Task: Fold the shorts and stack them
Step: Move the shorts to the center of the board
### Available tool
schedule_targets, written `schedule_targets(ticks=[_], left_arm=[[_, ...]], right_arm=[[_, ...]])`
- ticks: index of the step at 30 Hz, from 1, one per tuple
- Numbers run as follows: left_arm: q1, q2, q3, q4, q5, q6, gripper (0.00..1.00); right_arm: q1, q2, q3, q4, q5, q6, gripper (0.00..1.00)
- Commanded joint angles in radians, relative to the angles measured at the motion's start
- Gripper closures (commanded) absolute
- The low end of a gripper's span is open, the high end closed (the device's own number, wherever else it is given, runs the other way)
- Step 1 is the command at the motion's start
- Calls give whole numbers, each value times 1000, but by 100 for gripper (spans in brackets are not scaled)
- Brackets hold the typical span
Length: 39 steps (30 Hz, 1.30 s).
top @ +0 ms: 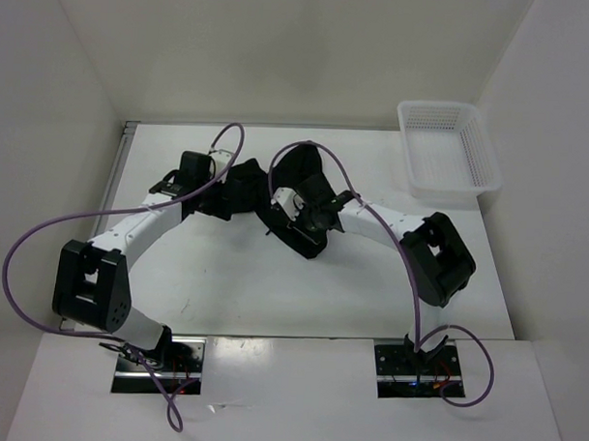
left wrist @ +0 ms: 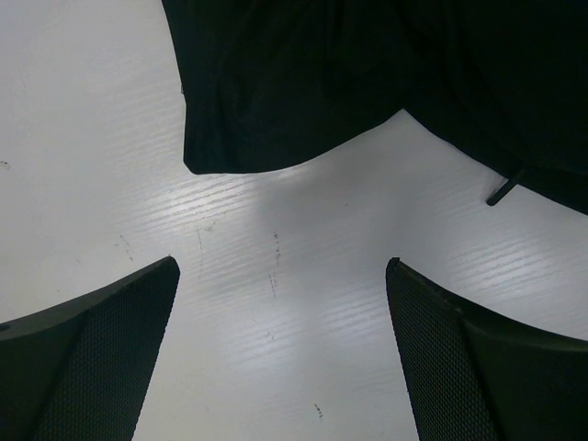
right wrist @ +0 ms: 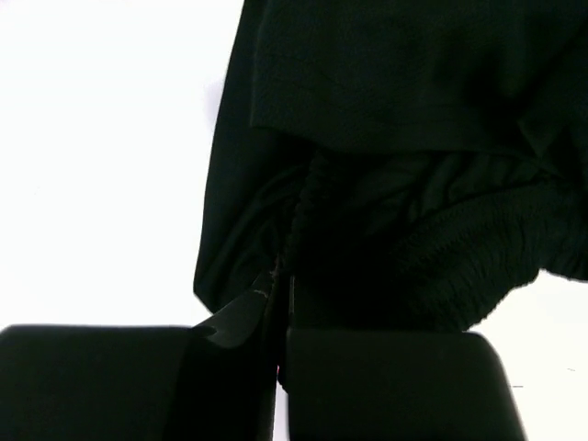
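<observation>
From above, the shorts [top: 262,185] lie bunched on the table [top: 370,281] between my two hands. My left gripper [top: 218,192] is at their left edge and my right gripper [top: 290,218] is on their right side. The white mesh basket [top: 447,148] stands well apart, far beyond my right fingertips.

Through my left wrist camera, my left fingers [left wrist: 101,349] are spread wide with bare table between them. The shorts' hem lies just ahead of the tips, not touching. A drawstring [left wrist: 505,188] end pokes out ahead of the right-hand finger.

Through my right wrist camera, my right fingers [right wrist: 395,381] are pressed almost together, pinching a fold of the shorts. The braided cord runs down into the slit between them, and the rest of the fabric heaps just ahead.
</observation>
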Motion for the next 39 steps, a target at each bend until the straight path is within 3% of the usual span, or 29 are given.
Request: schedule_targets(ticks=[1,7,10,14,17,23,28,32,39], left_arm=[[2,-50,-9,22,-5,4,0],[13,-41,46,68,-109,4,0],[36,-31,126,68,-129,4,0],[61,-31,168,57,-129,4,0],[61,-22,168,46,-118,4,0],[42,-1,168,-55,49,4,0],[-161,8,15,-116,42,4,0],[-267,44,-119,20,-53,4,0],[-268,185,-132,200,-135,4,0]], right_arm=[[-2,-14,94,-80,-86,-34,100],[-24,19,648,-155,-354,181,100],[-84,38,803,-169,-448,272,100],[-225,-13,708,-160,-448,298,100],[-320,-57,529,-151,-422,257,100],[-420,-112,287,-142,-368,222,100],[-503,-122,225,-120,-311,182,100],[-503,-132,197,-120,-319,173,100],[-503,-175,162,-120,-322,163,100]])
